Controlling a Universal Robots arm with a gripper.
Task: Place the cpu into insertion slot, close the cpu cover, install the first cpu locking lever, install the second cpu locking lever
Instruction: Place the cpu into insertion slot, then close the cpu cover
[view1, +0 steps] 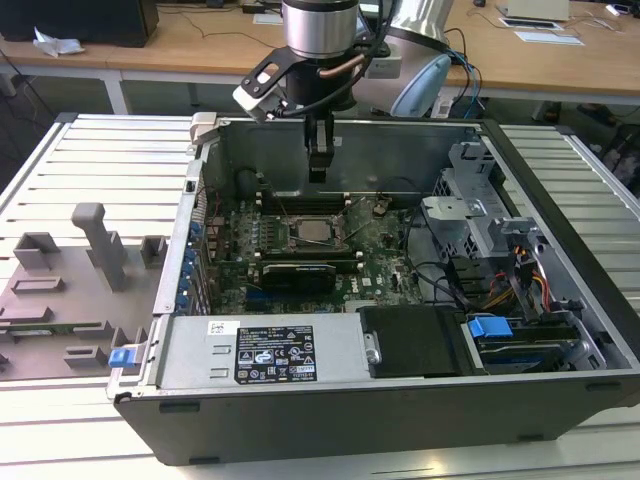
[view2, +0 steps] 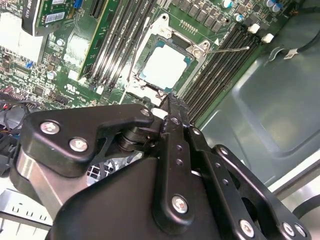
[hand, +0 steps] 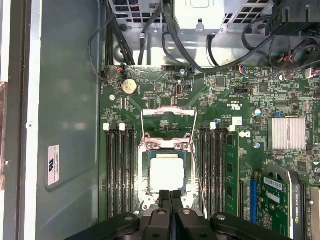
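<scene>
wooden desks (view1: 200, 47), slatted metal table (view1: 90, 150)

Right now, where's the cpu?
In the first wrist view, the cpu sits in the insertion slot between the two memory slot banks, right by the claw.

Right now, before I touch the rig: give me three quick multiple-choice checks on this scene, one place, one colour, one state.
1. Where is the cpu?
A) in the insertion slot
B) on the grey rack outside the case
C) on the power supply

2. What colour is the motherboard?
A) red
B) green
C) white

3. The hand is:
A) wide open
B) shut, empty
C) shut on a cable

Answers:
1 A, its silver top lies inside the slot's rim.
2 B, the board is green in both wrist views.
3 B, the fingers meet with nothing between them.
</scene>
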